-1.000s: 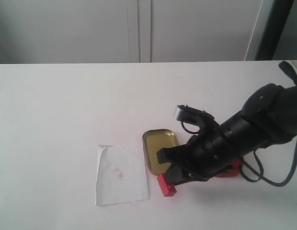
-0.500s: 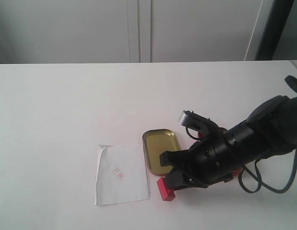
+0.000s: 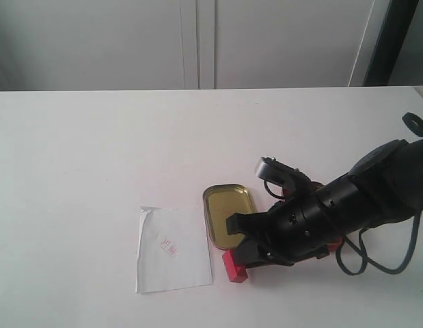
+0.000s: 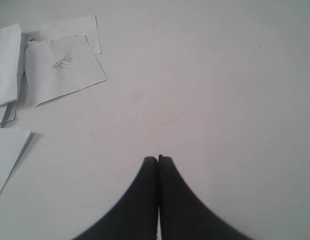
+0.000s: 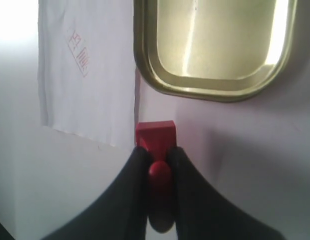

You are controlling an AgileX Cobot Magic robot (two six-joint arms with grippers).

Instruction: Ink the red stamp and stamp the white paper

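The red stamp (image 3: 235, 265) sits low by the table, just off the right lower corner of the white paper (image 3: 171, 249), which bears a red imprint (image 3: 169, 247). My right gripper (image 3: 244, 254) is shut on it. In the right wrist view the fingers (image 5: 137, 165) press both sides of the stamp's knob (image 5: 159, 172), and its square base (image 5: 156, 135) points away beside the paper's edge (image 5: 87, 85). My left gripper (image 4: 158, 159) is shut on nothing above bare table; it does not show in the exterior view.
An open gold tin (image 3: 228, 212) lies right of the paper, just beyond the stamp (image 5: 215, 45). A bit of red (image 3: 332, 246) peeks from under the right arm. Several loose white sheets (image 4: 64, 67), one stamped, lie near the left gripper.
The right arm has sunk a little, carrying the stamp lower beside the paper's corner. Over the last half second it barely moved.
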